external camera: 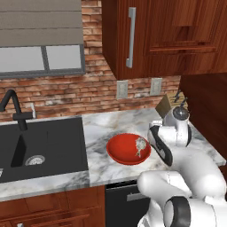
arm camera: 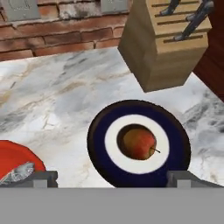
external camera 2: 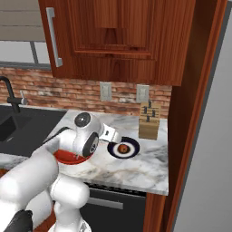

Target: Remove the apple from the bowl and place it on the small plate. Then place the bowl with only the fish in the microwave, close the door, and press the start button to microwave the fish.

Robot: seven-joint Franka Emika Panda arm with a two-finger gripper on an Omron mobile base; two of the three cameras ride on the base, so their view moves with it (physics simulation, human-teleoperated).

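we see the apple (arm camera: 139, 143) resting on the plate (arm camera: 97, 144), the gripper (arm camera: 113, 178) spread wide above it, holding nothing, the fish (external camera: 141, 146) in the bowl (external camera: 122, 150).

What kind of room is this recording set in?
A rendered home kitchen, by the look of it: a black sink with a faucet set in a marble counter, a knife block by the brick wall, and wooden cabinets overhead.
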